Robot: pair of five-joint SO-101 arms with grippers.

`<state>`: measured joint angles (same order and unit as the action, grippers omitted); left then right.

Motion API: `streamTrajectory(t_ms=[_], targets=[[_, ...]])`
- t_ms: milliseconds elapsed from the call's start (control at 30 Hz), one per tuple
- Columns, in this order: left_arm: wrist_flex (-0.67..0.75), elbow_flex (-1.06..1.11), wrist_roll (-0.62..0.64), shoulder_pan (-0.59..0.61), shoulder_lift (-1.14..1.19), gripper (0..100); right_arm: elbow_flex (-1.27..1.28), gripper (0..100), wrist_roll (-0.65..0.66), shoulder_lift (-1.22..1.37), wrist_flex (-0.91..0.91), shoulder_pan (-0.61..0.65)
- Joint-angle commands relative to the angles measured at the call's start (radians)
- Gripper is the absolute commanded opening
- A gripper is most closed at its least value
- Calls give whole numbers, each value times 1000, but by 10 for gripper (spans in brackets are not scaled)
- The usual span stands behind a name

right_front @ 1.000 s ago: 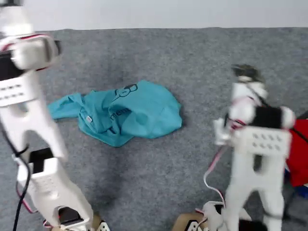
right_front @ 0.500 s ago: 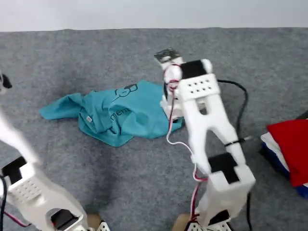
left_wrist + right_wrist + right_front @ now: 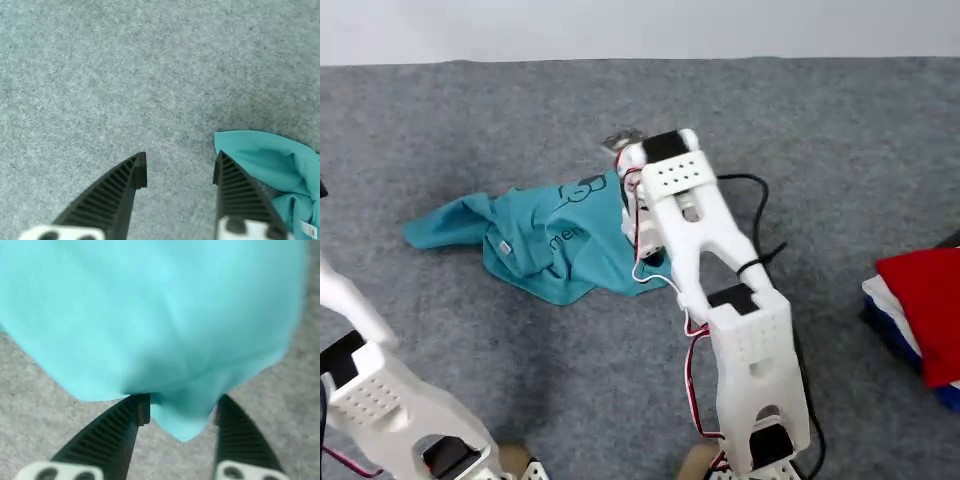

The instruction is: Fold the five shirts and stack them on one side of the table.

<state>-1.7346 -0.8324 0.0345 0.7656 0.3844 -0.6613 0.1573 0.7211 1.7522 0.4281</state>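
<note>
**Right gripper open over the teal shirt's edge**

The grey felt-covered table (image 3: 840, 130) is stretching under both arms. The crumpled teal cotton shirt (image 3: 560, 245) is lying bunched on it, directly beneath and ahead of the right gripper (image 3: 181, 407). One sleeve is trailing away on the side of the left arm.

The white right arm (image 3: 705, 230) is leaning out over the near edge of that shirt, with its wrist covering part of the cloth in the high view. The white left arm (image 3: 380, 400) is standing well apart from it at the table's near corner.

A stack of folded shirts (image 3: 920, 300) – red on top, white and blue beneath – is sitting at the table's edge, well away from the right gripper and on the side opposite the teal shirt.

The right gripper is about half open and closing. A rounded fold of teal cloth is dipping between its two black ridged fingers (image 3: 127, 427), and nothing is clamped.

The left gripper (image 3: 180, 165) is also partly open and holding nothing. It is hanging over bare grey felt, with an edge of the teal shirt lying just beside one finger – whether it is touching cannot be told.
</note>
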Motion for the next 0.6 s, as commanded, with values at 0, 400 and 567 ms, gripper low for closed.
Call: streamTrajectory(t_ms=[0,400,567], targets=[[-15,-5,5,0,-55,224,-104,0,0,-12,35,-19],[-18,-5,6,3,-64,224,-210,10,305,-312,-68,-239],[-18,-5,6,48,-64,224,-365,10,427,-358,-197,-274]])
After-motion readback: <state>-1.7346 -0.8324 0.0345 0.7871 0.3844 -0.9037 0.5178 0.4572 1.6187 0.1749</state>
